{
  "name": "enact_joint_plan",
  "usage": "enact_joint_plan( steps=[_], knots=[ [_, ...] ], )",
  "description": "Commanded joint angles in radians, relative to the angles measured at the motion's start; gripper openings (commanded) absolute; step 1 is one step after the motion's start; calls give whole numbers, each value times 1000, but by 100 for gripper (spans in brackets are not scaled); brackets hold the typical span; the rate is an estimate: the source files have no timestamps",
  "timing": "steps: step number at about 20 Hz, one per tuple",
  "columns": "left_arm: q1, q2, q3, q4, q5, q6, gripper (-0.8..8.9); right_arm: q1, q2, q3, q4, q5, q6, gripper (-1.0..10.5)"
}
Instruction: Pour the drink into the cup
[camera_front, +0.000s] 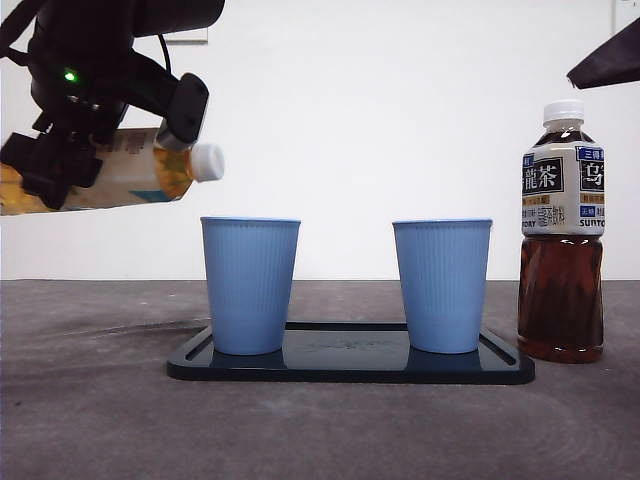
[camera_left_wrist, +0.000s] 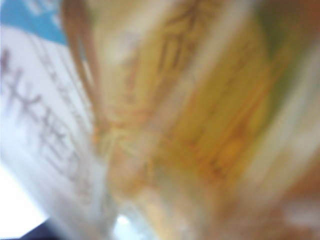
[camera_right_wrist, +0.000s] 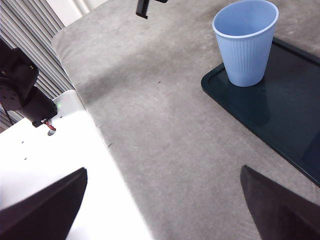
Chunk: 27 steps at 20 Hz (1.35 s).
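Tray (camera_front: 350, 372) nearest, two blue cups on it. Left gripper (camera_front: 70, 150) clamps yellow bottle (camera_front: 120, 175) tipped sideways above left cup (camera_front: 250, 285), cap (camera_front: 206, 162) on; pouring motion under way. Right gripper (camera_right_wrist: 160, 210) spread wide, idle.

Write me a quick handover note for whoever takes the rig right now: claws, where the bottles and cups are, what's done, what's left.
Left claw: shut on the yellow-labelled drink bottle, held almost level above and beside the left blue ribbed cup. Its white cap is on.
Right claw: open, waiting off to the side over the grey table, holding nothing.
Both blue cups, left and right, stand upright on the dark tray. The dark tea bottle stands capped beside the tray.
Done: bottle lifted and tipped.
Left: no liquid is visibly flowing; cup contents cannot be seen.
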Motion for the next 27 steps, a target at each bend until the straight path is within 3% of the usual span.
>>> enact_joint_plan(
  steps=[1,6,8,11,14,22,27],
  knots=[
    [-8,-43,37,13,53,-212,173,7,3,16,4,-3,-8,485],
    [32,-207,37,-14,476,-635,174,7,3,16,-16,16,-7,485],
    [70,-268,37,-6,622,-733,175,7,3,16,-25,16,-7,485],
    [141,-333,16,61,726,-848,187,6,3,16,-30,17,-6,485],
    [197,-402,-82,186,811,-908,187,6,3,16,-30,17,3,485],
    [211,-447,-427,589,815,-973,185,7,3,16,-32,23,41,485],
    [235,-382,-502,743,834,-996,184,7,3,16,-32,23,68,485]
  ],
)
